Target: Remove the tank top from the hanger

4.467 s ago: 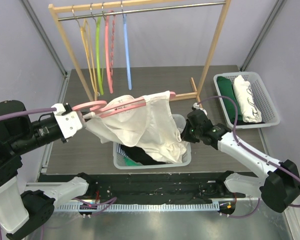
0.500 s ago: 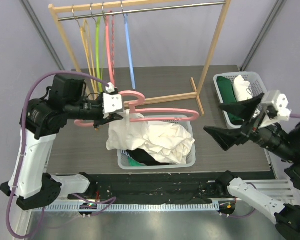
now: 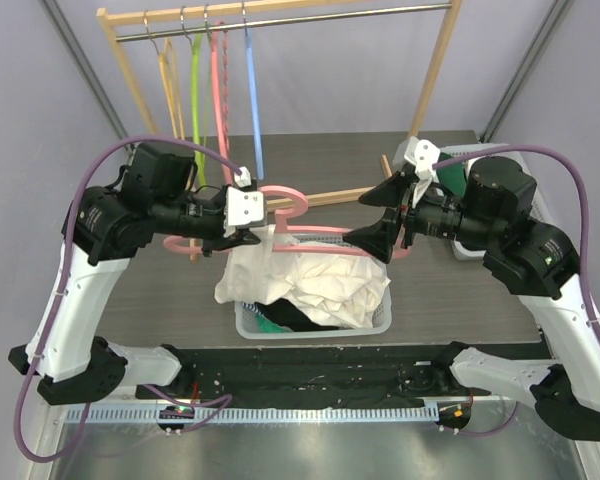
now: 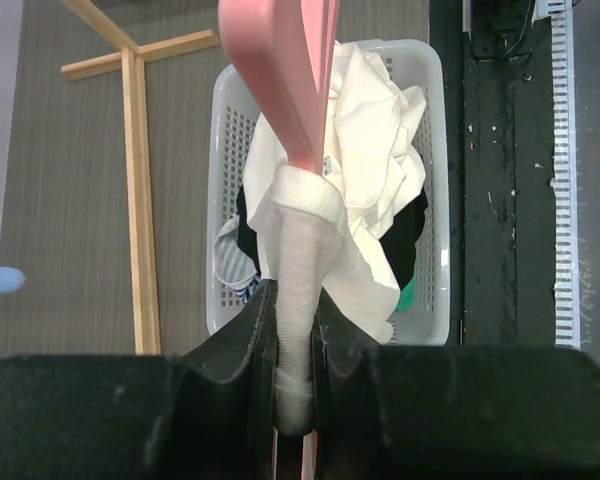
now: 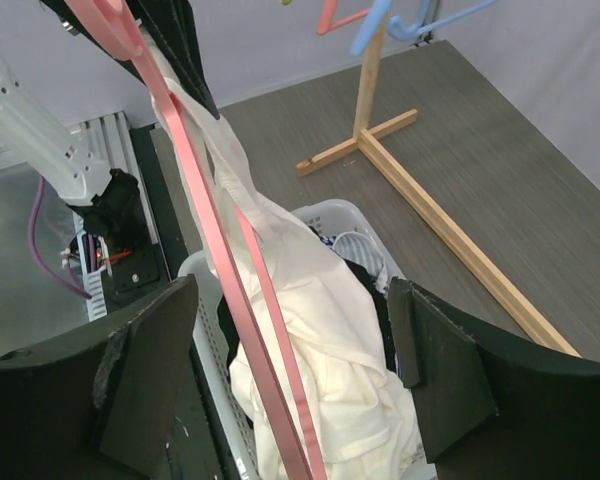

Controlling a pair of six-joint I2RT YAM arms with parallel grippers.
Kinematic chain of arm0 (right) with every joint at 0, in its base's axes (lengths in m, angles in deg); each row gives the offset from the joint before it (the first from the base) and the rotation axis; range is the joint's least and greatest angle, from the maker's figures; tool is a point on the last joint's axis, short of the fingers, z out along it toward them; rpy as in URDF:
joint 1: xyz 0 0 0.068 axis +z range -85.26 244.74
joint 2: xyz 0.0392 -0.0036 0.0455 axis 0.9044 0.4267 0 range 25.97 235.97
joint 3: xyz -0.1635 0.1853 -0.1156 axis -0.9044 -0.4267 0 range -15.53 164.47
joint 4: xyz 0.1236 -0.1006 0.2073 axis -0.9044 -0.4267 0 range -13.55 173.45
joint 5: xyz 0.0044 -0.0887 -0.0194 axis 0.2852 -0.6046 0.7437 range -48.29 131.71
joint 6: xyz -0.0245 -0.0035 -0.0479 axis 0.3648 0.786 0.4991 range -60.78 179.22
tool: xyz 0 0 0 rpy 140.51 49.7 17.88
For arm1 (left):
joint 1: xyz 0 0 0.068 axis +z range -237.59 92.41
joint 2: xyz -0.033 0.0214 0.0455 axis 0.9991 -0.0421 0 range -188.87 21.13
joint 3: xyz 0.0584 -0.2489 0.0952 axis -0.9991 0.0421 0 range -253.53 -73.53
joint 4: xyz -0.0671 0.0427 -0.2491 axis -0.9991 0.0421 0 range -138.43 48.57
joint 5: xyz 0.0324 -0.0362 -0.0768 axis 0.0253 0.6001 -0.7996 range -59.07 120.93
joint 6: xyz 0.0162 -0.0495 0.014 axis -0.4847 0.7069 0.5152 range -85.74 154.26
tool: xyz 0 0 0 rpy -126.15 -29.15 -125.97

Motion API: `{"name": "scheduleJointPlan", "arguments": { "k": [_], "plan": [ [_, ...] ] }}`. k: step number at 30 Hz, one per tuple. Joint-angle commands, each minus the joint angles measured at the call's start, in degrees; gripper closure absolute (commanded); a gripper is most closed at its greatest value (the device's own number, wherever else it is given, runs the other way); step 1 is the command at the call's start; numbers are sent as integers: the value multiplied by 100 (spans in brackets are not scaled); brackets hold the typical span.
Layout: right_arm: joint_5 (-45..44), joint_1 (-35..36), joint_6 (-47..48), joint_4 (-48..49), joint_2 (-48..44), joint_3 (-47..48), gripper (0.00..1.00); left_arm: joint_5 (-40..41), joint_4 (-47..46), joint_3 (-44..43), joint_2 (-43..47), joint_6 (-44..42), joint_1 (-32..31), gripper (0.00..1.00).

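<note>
Tank top (image 3: 315, 280) is mostly off. The bulk lies heaped in the white basket (image 3: 242, 320) on the tabletop (image 3: 320, 160), at 6 o'clock under the pink hanger (image 3: 330, 228).

What's left is one strap (image 4: 300, 290). It runs up from the heap and wraps the hanger arm at its 9 o'clock end, right at the left hand (image 3: 252, 232).

The left hand is pressed together on the hanger there, and the wrist view shows the strap caught between its fingers too. The right hand (image 3: 380, 218) is spread wide at the 3 o'clock end. The hanger passes between its fingers and nothing is gripped. That end of the hanger is bare.

My read: you're most of the way there. The remaining job is slipping that last strap off, which looks awkward while the left hand pins it. The rack (image 3: 280, 12) at 12 o'clock isn't involved.
</note>
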Motion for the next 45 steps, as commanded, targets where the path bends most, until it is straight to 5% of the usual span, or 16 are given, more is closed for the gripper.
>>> {"name": "scheduleJointPlan", "arguments": {
  "k": [1, 10, 13, 17, 19, 24, 28, 31, 45],
  "plan": [
    [-86, 366, 379, -258, 148, 462, 19, -90, 1421, -255, -42, -62, -80, 90],
    [-1043, 1158, 512, -865, 482, 393, 32, 77, 1333, -430, -95, -88, -115, 91],
    [-1334, 1343, 494, -900, 518, 392, 44, 78, 1333, -466, -130, -97, -115, 91],
    [-1581, 1414, 477, -830, 413, 428, 86, 148, 1281, -466, -104, -70, -124, 91],
    [-1677, 1414, 415, -560, 238, 297, 99, 200, 1150, -439, -51, -1, -124, 90],
    [-1599, 1414, 170, 197, -326, -231, 99, 499, 571, -413, 54, 377, -124, 81],
    [-1695, 1414, 46, 225, -396, -389, 99, 798, -37, -597, -59, 974, -124, 41],
    [-1704, 1423, -76, 216, -466, -521, 99, 895, -353, -668, -87, 1379, -124, 25],
    [-1537, 1423, -244, 268, -370, -530, 99, 1211, -925, 1239, 1029, 2153, 87, 24]
  ]
}}
